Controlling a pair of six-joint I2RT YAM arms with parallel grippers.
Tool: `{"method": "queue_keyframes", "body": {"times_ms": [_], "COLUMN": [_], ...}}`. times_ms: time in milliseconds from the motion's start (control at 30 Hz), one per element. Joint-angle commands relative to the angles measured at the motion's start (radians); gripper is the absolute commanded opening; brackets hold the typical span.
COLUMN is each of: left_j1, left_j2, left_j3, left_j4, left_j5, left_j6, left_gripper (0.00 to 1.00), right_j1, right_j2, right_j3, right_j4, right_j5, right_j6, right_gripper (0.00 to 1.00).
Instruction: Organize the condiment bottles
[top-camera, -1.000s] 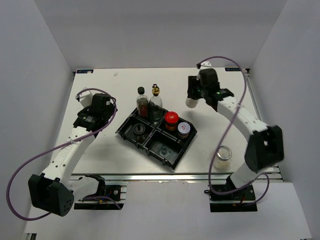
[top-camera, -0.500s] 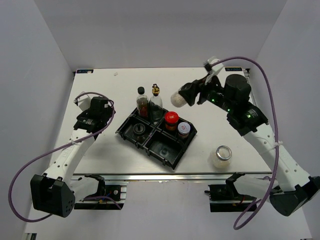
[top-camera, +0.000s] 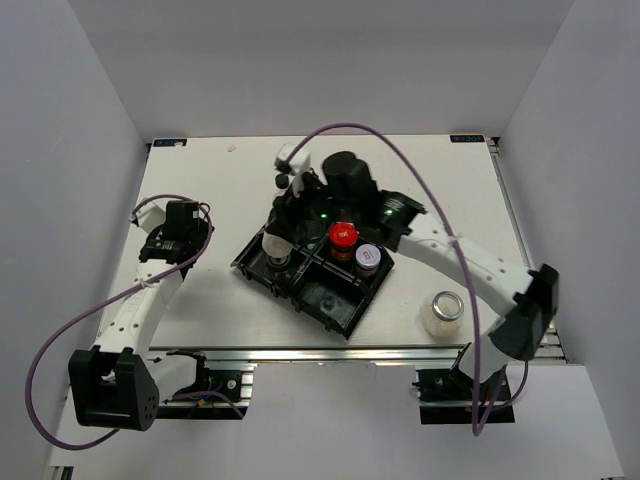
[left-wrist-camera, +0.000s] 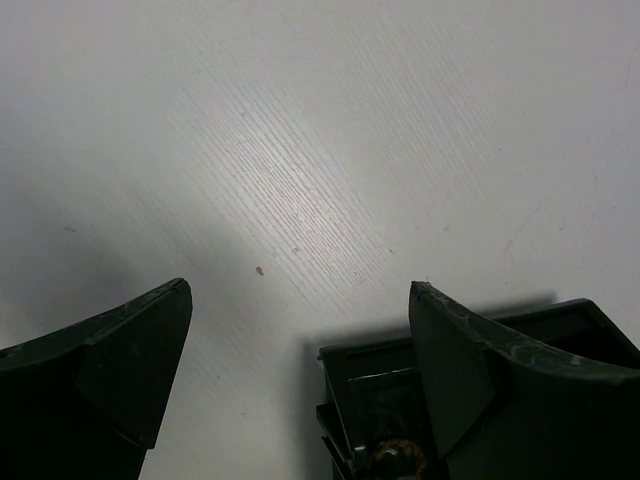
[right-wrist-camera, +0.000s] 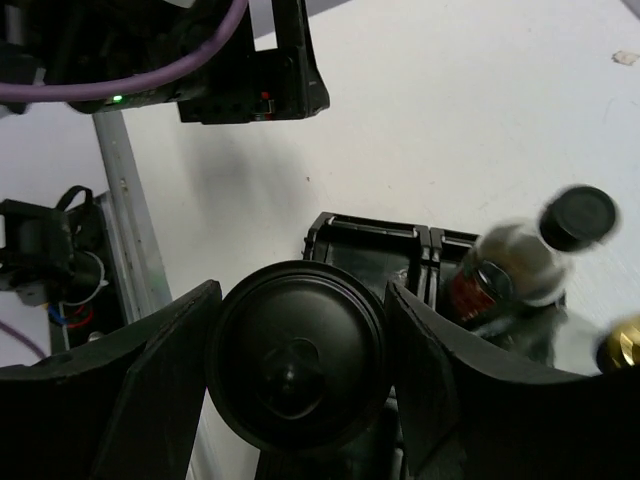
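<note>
My right gripper (top-camera: 278, 232) is shut on the black-capped white shaker (top-camera: 273, 245), which hangs over the left end of the black tray (top-camera: 345, 312). In the right wrist view the shaker's black cap (right-wrist-camera: 297, 370) fills the gap between the fingers (right-wrist-camera: 165, 350). Beyond it stand a black-capped bottle (right-wrist-camera: 510, 265) and a gold spout (right-wrist-camera: 620, 352). The red-lidded jar (top-camera: 343, 238) and silver-lidded jar (top-camera: 368, 258) sit in the tray. The wide clear jar (top-camera: 444, 312) stands on the table at the right. My left gripper (top-camera: 168, 238) is open and holds nothing, left of the tray.
The right arm (top-camera: 440, 245) stretches across the back of the tray and hides most of the bottles behind it. In the left wrist view a tray corner (left-wrist-camera: 345, 360) shows between the open fingers (left-wrist-camera: 130, 350). The table's front rail (top-camera: 300, 352) runs below.
The right arm has swung left from the back right of the table, carrying the shaker to above the tray's left end. The left arm has drawn back to the left.
</note>
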Motion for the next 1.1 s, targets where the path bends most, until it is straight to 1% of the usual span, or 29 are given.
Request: {"method": "queue_keyframes", "body": {"times_ms": [0, 67, 200, 267, 300, 400, 533, 667, 867, 967, 1067], "left_j1": [0.016, 0.016, 0.016, 0.018, 0.016, 0.016, 0.016, 0.016, 0.016, 0.018, 0.018], "left_j2": [-0.054, -0.083, -0.146, -0.187, -0.200, -0.250, -0.283, -0.270, -0.252, -0.253, -0.255], "left_j3": [-0.010, -0.014, -0.021, -0.027, -0.027, -0.045, -0.079, -0.082, -0.080, -0.085, -0.088], "left_j4": [-0.032, -0.055, -0.105, -0.117, -0.121, -0.126, -0.095, -0.095, -0.091, -0.086, -0.085], "left_j5": [-0.018, -0.041, -0.042, -0.030, -0.026, -0.024, -0.015, -0.010, -0.006, -0.006, -0.006], "left_j6": [-0.038, -0.050, -0.071, -0.076, -0.077, -0.071, -0.065, -0.064, -0.062, -0.062, -0.062], "left_gripper": [0.98, 0.98, 0.98, 0.98, 0.98, 0.98, 0.98, 0.98, 0.98, 0.98, 0.98], "right_j1": [0.062, 0.080, 0.106, 0.109, 0.111, 0.113, 0.113, 0.113, 0.113, 0.113, 0.113], "right_j2": [0.086, 0.136, 0.292, 0.361, 0.381, 0.443, 0.507, 0.546, 0.564, 0.559, 0.559], "right_j3": [0.117, 0.166, 0.259, 0.307, 0.321, 0.344, 0.382, 0.355, 0.290, 0.248, 0.205], "right_j4": [0.062, 0.070, 0.059, 0.059, 0.059, 0.088, 0.088, 0.116, 0.137, 0.162, 0.185], "right_j5": [0.099, 0.136, 0.244, 0.247, 0.279, 0.298, 0.360, 0.396, 0.354, 0.350, 0.344], "right_j6": [-0.035, -0.041, -0.063, -0.061, -0.061, -0.072, -0.087, -0.104, -0.089, -0.077, -0.064], "right_gripper": [0.00, 0.00, 0.01, 0.01, 0.01, 0.00, 0.00, 0.00, 0.00, 0.03, 0.10]}}
